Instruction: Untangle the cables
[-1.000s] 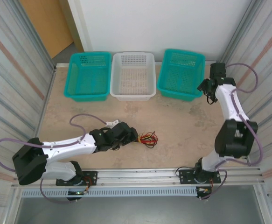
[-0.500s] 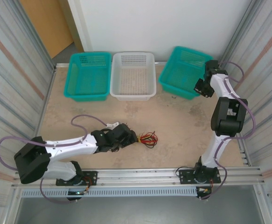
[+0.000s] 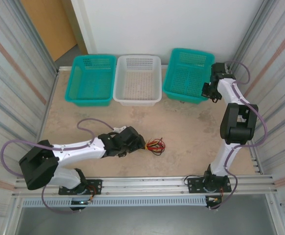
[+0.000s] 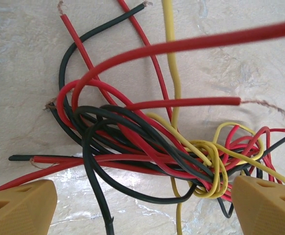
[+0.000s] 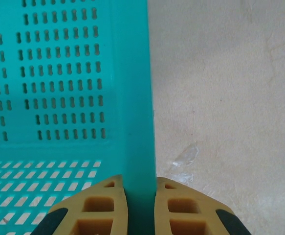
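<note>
Cables (image 3: 154,145) lie in one red, black and yellow tangle on the table (image 3: 191,134), near its front edge, at the tip of the left gripper (image 4: 142,205). Its fingers (image 4: 20,208) are spread wide, straddling the knot without touching it. The right gripper (image 5: 141,208) is clamped tight on the side wall of the right teal basket (image 3: 186,73), at the table's far right.
</note>
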Controlling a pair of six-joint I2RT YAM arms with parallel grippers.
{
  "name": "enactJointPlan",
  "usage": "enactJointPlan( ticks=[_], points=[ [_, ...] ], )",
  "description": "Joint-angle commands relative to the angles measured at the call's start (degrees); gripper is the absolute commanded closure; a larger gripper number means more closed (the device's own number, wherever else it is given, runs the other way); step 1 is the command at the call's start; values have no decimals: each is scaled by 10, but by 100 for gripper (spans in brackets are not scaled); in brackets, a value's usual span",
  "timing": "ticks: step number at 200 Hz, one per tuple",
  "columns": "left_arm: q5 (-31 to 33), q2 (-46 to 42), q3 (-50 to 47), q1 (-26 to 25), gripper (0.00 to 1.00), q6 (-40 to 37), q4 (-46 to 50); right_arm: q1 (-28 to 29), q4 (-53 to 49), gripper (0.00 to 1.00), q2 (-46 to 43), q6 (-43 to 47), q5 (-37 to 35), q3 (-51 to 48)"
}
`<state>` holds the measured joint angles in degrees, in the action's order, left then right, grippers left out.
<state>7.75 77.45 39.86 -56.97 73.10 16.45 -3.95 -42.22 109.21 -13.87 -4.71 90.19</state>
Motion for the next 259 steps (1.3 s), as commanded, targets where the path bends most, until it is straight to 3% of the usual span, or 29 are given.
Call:
enactJointPlan(
  ticks=[1, 9, 32, 59, 76, 95, 125, 172, 212, 259],
  points=[
    [-4, -9, 6, 12, 8, -17, 20, 2, -44, 85, -26, 56, -71, -1],
    [-5, -10, 7, 15, 8, -19, 21, 0, -45, 83, -24, 56, -81, 1],
    [-5, -11, 5, 17, 8, -20, 16, 0, -71, 56, -8, 42, -98, 32],
    [-5, -10, -8, 18, 8, -15, 10, 36, -73, 48, -21, 24, -124, 55],
    [-6, -11, -14, 21, 8, -14, 8, 71, -75, 43, -27, -3, -96, 79],
    [-8, -14, -14, 32, 8, -24, 5, 111, -73, 35, -7, -39, -16, 118],
    [4, -33, -3, 44, 8, -46, 13, 157, -58, 33, 68, -80, 81, 177],
    [12, -43, 1, 48, 7, -58, 35, 177, -66, 31, 164, -93, 192, 260],
    [12, -55, -18, 49, 7, -51, 29, 189, -106, 32, 167, -51, 223, 254],
    [12, -53, -10, 50, 7, -57, 29, 192, -99, 34, 98, -10, 209, 162]
  ],
)
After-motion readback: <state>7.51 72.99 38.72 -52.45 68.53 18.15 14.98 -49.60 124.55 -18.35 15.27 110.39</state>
